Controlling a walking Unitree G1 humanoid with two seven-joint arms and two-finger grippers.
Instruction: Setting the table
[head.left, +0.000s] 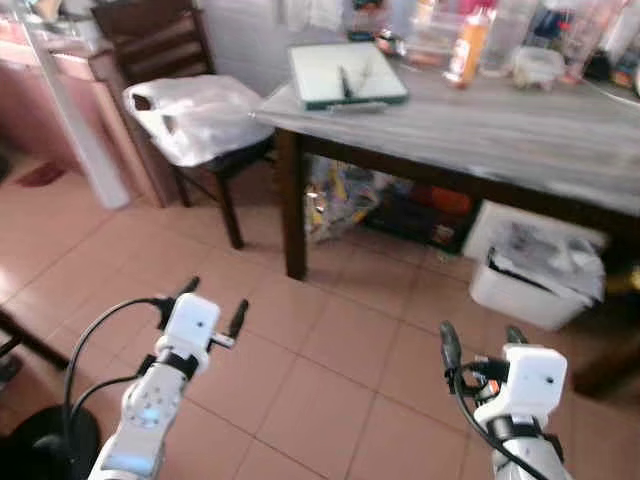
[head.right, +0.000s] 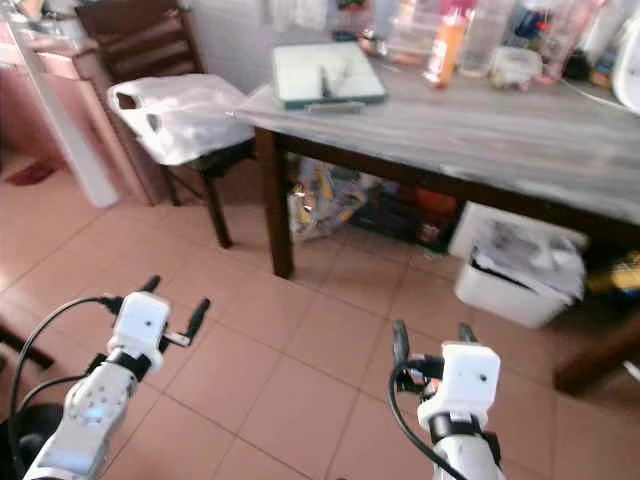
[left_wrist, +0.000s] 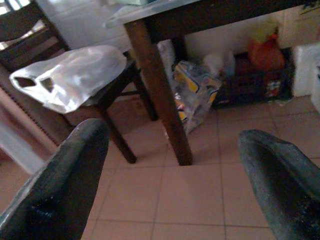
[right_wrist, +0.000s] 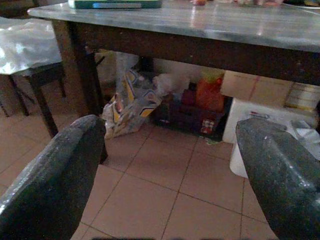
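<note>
— Tiled floor (head.left: 330, 350) ahead from the head camera; what's on the bench (head.left: 520, 125)?
— I see a green-rimmed tray (head.left: 345, 75) near its left corner and an orange bottle (head.left: 467, 45) behind. A white bag (head.left: 200, 115) sits on the chair (head.left: 160, 40).
— And my pincers?
— Left pincer (head.left: 212, 305) and right pincer (head.left: 482, 345) hover high over the tiles, both spread and holding nothing.
— Left wrist?
— Fingers (left_wrist: 60, 185) apart, facing the bench leg (left_wrist: 160, 100).
— Right wrist?
— Fingers (right_wrist: 55, 175) apart; a white bin (right_wrist: 260, 135) sits under the bench.
</note>
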